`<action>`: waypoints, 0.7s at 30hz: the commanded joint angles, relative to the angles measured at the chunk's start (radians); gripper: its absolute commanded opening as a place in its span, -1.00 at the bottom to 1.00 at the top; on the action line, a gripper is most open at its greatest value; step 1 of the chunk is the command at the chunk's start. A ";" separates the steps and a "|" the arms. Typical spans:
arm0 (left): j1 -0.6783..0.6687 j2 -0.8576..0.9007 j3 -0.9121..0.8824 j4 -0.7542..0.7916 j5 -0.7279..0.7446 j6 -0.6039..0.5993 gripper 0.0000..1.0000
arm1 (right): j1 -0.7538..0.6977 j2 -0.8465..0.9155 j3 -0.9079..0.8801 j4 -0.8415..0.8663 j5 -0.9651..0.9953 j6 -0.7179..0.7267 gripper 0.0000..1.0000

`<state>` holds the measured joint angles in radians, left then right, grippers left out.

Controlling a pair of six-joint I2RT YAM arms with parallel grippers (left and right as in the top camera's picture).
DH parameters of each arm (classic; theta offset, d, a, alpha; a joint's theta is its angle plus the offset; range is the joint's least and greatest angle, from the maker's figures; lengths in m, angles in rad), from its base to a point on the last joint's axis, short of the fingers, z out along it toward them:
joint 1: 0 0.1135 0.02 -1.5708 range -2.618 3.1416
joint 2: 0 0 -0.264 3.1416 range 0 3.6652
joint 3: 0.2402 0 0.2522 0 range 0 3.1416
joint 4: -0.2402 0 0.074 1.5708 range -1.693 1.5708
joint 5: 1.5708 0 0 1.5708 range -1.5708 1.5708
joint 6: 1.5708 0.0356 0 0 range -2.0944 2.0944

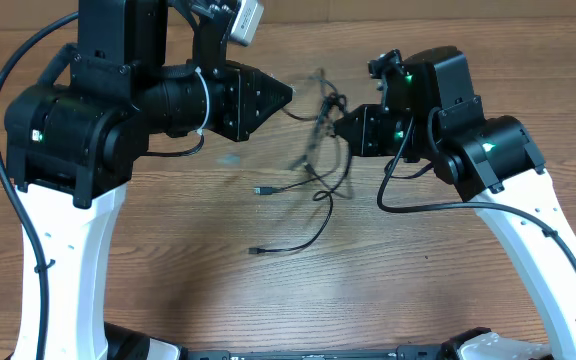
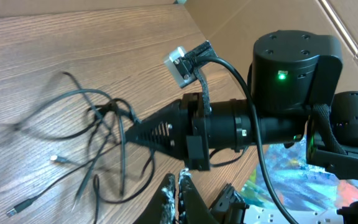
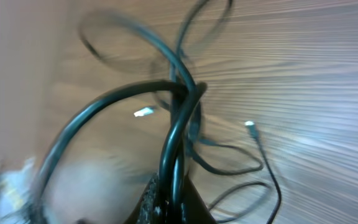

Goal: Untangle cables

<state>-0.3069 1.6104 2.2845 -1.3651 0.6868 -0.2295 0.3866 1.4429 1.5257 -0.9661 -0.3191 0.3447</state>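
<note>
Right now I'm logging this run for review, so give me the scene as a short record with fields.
surface: wooden table
cables: thin black cords tangled between the two tools, partly raised and blurred
loose ends: one plug and a second plug, both lying on the table
right tool: shut on the cables at the tangle
left tool: shut; whether it holds a cord cannot be told
task state: cables not yet untangled

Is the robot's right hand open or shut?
Shut. The right hand pinches the black cables between its closed fingers.
</note>
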 commanded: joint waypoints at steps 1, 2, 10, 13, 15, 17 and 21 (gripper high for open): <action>0.015 -0.015 0.026 -0.001 0.020 0.020 -0.91 | -0.016 -0.006 0.014 -0.013 0.198 -0.008 -0.92; 0.018 -0.016 0.026 -0.003 0.020 0.020 -0.91 | -0.020 -0.006 0.014 -0.019 0.212 -0.008 -0.92; 0.019 -0.018 0.025 -0.047 0.016 0.059 -0.32 | -0.027 -0.006 0.014 -0.024 -0.029 -0.117 -0.92; 0.019 -0.018 0.025 -0.066 -0.020 0.076 0.13 | -0.027 -0.010 0.014 -0.008 -0.152 -0.162 -0.92; 0.019 -0.018 0.025 -0.078 -0.053 0.076 0.31 | -0.027 -0.016 0.014 0.001 -0.201 -0.171 -0.92; 0.018 -0.016 0.025 -0.090 -0.067 0.076 0.46 | -0.027 -0.024 0.014 0.003 -0.227 -0.171 -0.92; 0.009 -0.007 0.023 -0.114 -0.066 0.076 0.46 | -0.025 -0.030 0.014 0.016 -0.234 -0.144 -0.92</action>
<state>-0.2932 1.6104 2.2852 -1.4712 0.6399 -0.1730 0.3599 1.4429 1.5261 -0.9638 -0.4950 0.2050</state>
